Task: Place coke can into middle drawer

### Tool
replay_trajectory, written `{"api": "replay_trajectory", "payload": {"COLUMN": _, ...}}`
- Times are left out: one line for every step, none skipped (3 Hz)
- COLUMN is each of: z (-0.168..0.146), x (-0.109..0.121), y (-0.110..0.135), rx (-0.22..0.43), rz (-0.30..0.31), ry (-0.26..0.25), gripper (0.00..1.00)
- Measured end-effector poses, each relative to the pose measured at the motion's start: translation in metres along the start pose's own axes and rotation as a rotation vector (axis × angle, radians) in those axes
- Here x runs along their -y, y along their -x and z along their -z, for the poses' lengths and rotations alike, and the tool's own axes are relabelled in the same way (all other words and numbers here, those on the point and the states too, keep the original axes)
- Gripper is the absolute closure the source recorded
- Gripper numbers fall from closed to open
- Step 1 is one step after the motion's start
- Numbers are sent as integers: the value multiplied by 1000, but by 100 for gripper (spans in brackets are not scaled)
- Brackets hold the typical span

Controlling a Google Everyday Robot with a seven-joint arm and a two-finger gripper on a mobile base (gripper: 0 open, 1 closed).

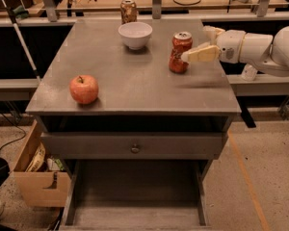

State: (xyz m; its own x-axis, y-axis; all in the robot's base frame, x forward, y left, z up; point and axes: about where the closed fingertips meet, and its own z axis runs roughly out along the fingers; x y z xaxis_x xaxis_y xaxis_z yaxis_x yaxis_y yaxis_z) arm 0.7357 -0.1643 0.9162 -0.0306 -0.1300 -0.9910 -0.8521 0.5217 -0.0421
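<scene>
Our gripper (195, 43) reaches in from the right over the far right of the cabinet top (135, 81), its claw apart. The near fingertip (191, 57) seems to touch the coke can (180, 52), which stands upright there, unclamped. The middle drawer (135, 198) lies pulled open, low on the near side. We judge the danger to be a shove: if that fingertip presses instead of passing beside, the can may tip or slide left toward the bowl (135, 34).
</scene>
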Motion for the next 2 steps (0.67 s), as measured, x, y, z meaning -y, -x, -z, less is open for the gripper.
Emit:
{"api": "replay_trajectory", "payload": {"z": -26, "x": -6, "y": -5, "rx": 35, "rz": -19, "ry": 60, "gripper": 18}}
{"api": "replay_trajectory", "payload": {"z": -44, "x": -11, "y": -9, "rx": 52, "rz": -33, "ry": 101, "gripper": 41}}
